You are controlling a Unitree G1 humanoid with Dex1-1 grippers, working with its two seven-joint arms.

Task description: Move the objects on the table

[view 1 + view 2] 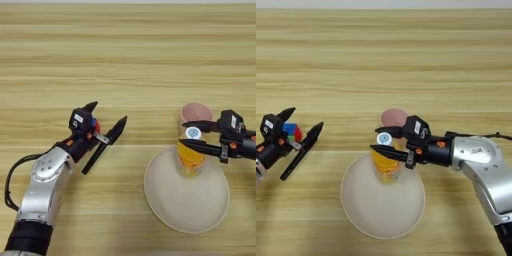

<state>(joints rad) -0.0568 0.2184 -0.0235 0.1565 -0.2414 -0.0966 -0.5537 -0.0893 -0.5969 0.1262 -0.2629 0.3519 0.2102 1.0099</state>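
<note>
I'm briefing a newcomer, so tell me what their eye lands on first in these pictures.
First comes the orange juice bottle, held above the far part of the cream plate at the right, with the right gripper set around it, one finger either side. Just behind the bottle stands a pink cup. At the left, the left gripper spreads over a multicoloured cube, with one black finger slanting beside it.
</note>
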